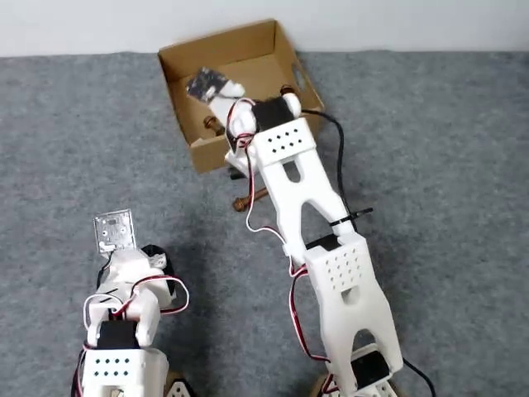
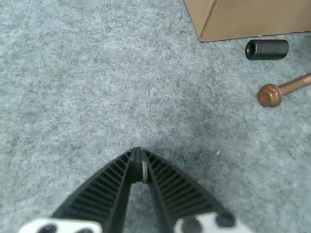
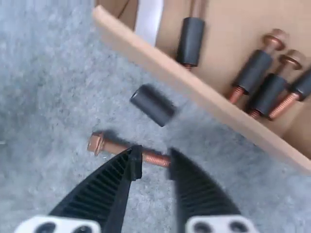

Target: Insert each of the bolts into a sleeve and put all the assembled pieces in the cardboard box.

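Loose bolt [image 3: 119, 148], copper-coloured with a hex flange head, is seen lying flat on the grey carpet [image 2: 73, 73], outside the cardboard box [image 3: 204, 97] and near its front wall. Loose sleeve [image 3: 153, 105], a short black cylinder, is noted on its side between that bolt and the box wall, just beside the wall and apart from the bolt; nothing is inserted in it. In the left wrist view the same two parts are seen beyond the box corner, sleeve nearer the cardboard, bolt head pointed away from it. Inside the box, four assembled pieces [image 3: 253, 72] are recorded, each a black sleeve with a copper bolt through it: three lie side by side at a slant, the fourth lies apart, close against the front wall. Right gripper [image 3: 154, 156] is held low over the loose bolt, its fingers spread apart with the threaded shank lying across the gap between them; whether either finger touches the shank cannot be told. In the high view this arm is stretched forward, its wrist over the box's front edge. Left gripper [image 2: 141, 165] is set well back from the box over bare carpet, its fingers pressed together with nothing between them
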Motion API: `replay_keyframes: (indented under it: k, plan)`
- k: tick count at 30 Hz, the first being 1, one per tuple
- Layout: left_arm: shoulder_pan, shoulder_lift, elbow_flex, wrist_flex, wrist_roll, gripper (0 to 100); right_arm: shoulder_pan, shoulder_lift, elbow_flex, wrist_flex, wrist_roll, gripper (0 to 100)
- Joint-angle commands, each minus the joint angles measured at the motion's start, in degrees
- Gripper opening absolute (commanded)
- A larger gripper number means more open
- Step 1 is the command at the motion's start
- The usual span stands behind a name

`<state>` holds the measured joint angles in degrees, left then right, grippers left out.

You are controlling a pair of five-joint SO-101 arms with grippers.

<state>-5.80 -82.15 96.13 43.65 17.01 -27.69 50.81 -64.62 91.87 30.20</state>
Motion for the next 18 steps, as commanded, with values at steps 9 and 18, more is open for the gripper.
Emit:
replay_keyframes:
  k: [9, 18]
  plan:
    - [-0.2, -0.2, 0.2, -1.6, 2.5, 0, -1.1, 7.5, -3.0, -7.4, 12.5, 16.4]
    - [-0.3, -0.2, 0.2, -1.6, 2.5, 0, -1.0, 14.0, -3.0, -16.7, 16.7, 16.4]
